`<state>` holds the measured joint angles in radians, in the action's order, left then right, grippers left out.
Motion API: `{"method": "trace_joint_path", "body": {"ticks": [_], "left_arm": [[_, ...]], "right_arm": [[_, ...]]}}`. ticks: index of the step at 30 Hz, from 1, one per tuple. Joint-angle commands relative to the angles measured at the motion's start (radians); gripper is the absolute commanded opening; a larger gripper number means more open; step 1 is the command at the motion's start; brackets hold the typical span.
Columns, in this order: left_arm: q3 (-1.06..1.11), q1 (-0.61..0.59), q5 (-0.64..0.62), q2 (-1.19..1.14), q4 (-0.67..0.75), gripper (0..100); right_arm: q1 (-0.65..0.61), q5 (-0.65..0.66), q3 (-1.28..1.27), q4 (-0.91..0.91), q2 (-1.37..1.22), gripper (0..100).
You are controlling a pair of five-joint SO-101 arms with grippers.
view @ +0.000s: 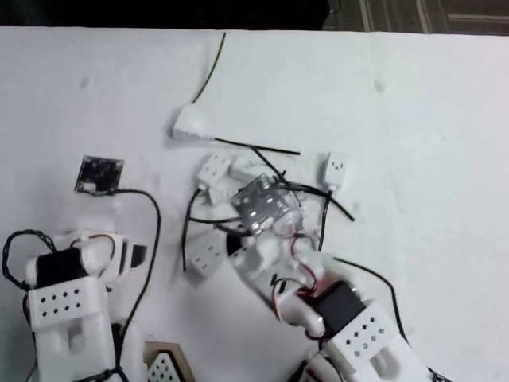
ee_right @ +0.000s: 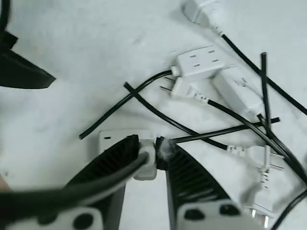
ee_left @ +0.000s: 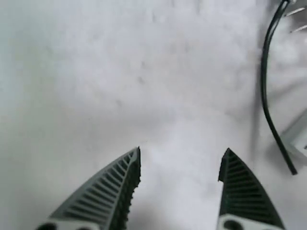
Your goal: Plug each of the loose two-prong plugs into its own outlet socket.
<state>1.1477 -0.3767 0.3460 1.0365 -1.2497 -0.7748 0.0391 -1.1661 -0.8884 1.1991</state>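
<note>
High view, left side: my left pincer (ee_left: 182,155) hangs spread wide over bare tabletop (view: 413,95), holding nothing.
Middle pile: black cords (ee_right: 152,110) cross over each other between the white pieces.
Right pincer (ee_right: 147,142): pinching a white plug (ee_right: 146,163), touching the near outlet block (ee_right: 111,138).
Prongs: hidden, so I cannot tell if they are in the slots.
Loose plug (ee_right: 180,88): lies just beside the far outlet block (ee_right: 199,61), not in it.
Risk one: nothing holds the near outlet block, so I think a push could slide it away.
Risk two: a crooked push could bend the prongs.
Risk three: the crossed cords could tug other pieces along.
</note>
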Motion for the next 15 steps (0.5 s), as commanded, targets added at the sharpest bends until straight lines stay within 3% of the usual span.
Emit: {"method": "trace_joint_path", "body": {"ticks": [1,7,15], "left_arm": [[0.04,-0.025,-0.005,0.024,0.055,27],[0.074,-0.025,-0.005,0.024,0.084,27],[0.075,-0.027,-0.005,0.024,0.086,27]], "right_arm": [[-0.065,-0.021,-0.055,0.113,0.008,1.7],[-0.108,-0.018,-0.204,0.358,0.008,1.7],[-0.168,-0.02,-0.17,0.398,-0.131,1.6]]}}
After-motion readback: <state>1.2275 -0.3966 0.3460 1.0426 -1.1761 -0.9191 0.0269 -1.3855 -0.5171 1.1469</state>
